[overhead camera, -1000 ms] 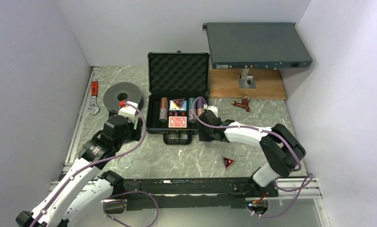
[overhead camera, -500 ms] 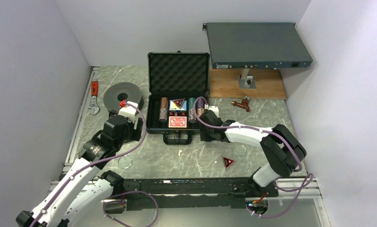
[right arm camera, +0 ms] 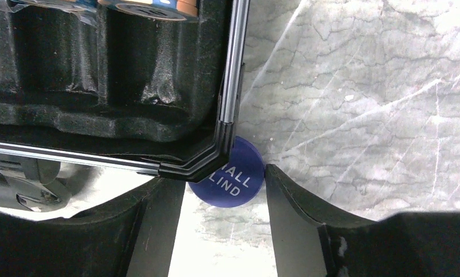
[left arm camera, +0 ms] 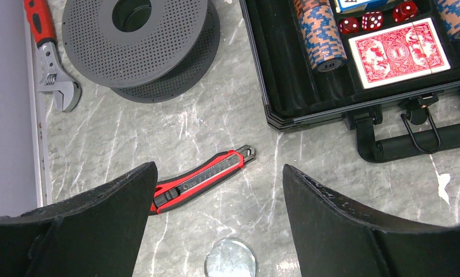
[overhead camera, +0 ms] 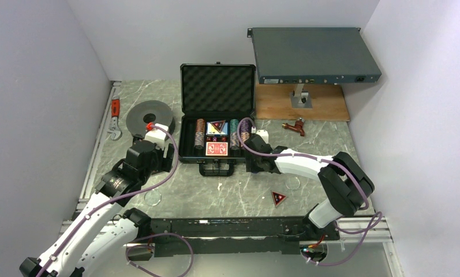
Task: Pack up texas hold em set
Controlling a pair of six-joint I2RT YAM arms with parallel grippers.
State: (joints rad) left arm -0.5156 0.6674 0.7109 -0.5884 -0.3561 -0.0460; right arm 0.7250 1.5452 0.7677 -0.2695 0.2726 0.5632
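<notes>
The black briefcase (overhead camera: pixel 184 144) lies open with its foam lid up. Inside are striped chip stacks (overhead camera: pixel 200 133), a red deck (overhead camera: pixel 216 149) and a triangular marker (overhead camera: pixel 217 125). A second red-black marker (overhead camera: pixel 279 198) lies on the table. By the case's near right corner (right arm camera: pixel 216 156) lies the blue round button (right arm camera: pixel 233 182), flat on the table. My right gripper (right arm camera: pixel 225 176) is shut on the button, one finger at each edge. Left of the case my left gripper (left arm camera: pixel 219 167) hangs open over a utility knife, holding nothing.
A grey spool (overhead camera: pixel 148 117) and a wrench (overhead camera: pixel 115 118) lie at the left. The red utility knife (left arm camera: pixel 201 176) and a clear glass disc (left arm camera: pixel 230 259) sit under the left gripper. A grey rack box (overhead camera: pixel 314 55) stands on a wooden board (overhead camera: pixel 302 104) at the back right.
The right jaws have narrowed onto the blue button. Neither arm has visibly shifted, and the left gripper stays as wide as before.
</notes>
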